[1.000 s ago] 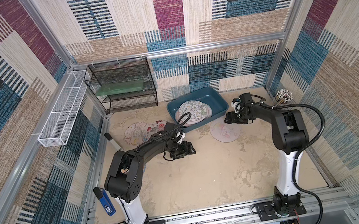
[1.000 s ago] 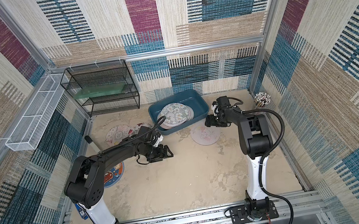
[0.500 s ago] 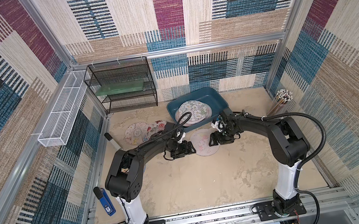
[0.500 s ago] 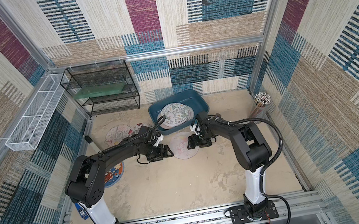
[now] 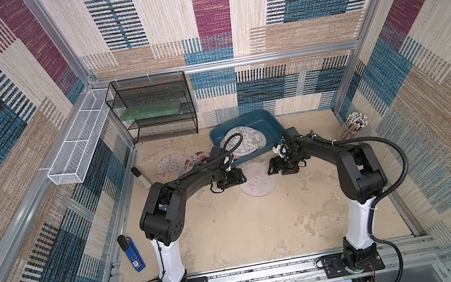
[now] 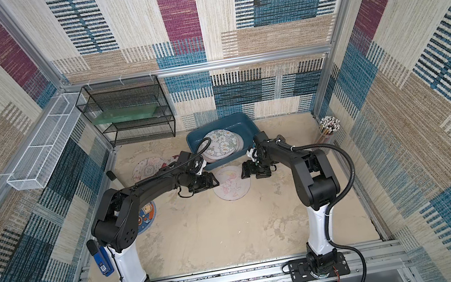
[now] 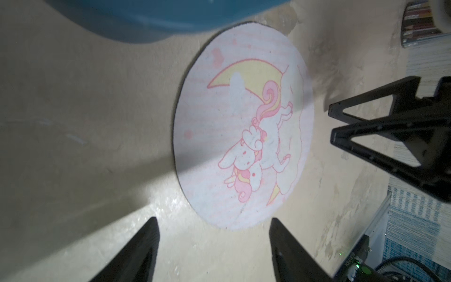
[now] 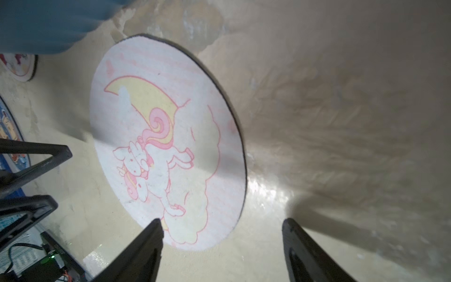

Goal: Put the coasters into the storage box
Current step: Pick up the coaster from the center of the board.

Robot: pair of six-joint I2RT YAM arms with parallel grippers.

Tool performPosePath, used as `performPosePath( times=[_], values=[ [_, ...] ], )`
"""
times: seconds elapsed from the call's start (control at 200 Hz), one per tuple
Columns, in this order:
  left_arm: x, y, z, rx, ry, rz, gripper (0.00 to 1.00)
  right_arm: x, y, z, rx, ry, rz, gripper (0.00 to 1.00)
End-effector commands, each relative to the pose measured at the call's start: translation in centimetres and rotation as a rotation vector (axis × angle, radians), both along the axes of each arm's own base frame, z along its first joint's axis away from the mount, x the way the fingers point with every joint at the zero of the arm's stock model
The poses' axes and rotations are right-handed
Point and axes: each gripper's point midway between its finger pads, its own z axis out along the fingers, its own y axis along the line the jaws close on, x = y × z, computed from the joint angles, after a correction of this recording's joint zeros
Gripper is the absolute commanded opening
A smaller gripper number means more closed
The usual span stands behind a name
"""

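1. Pink unicorn coaster (image 5: 257,183) lies flat on the bench (image 5: 245,228), just in front of the storage box (image 5: 263,120), between the left gripper (image 7: 213,219) and right gripper (image 8: 222,221); both stand spread and empty.
2. Likely step: picking it up; the next move calls for catching its thin edge.
3. Mottled beige bench; woven patchwork walls (image 5: 212,14) around.

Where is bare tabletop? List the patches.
Free: broad stretch between pink coaster and front rail; back corner between storage box and pencil cup. Crowded: beside the box, left pincer and right pincer flanking that coaster.
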Motion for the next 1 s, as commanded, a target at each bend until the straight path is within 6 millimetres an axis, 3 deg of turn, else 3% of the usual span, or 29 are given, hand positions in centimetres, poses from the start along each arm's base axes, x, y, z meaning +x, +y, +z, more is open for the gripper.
performPosePath(
  times=[0.0,0.426,0.997],
  values=[
    [1.2,0.1,-0.3,0.028,-0.03,0.017,0.67,0.1,-0.1,-0.8,-0.053,-0.01,0.029,0.78],
    [0.6,-0.6,-2.3,0.07,0.012,-0.01,0.58,-1.1,1.1,-1.8,-0.043,0.023,0.073,0.74],
    [0.0,-1.4,-2.2,0.053,0.021,-0.031,0.55,-1.6,2.1,-2.0,-0.009,0.04,0.089,0.68]
  ],
)
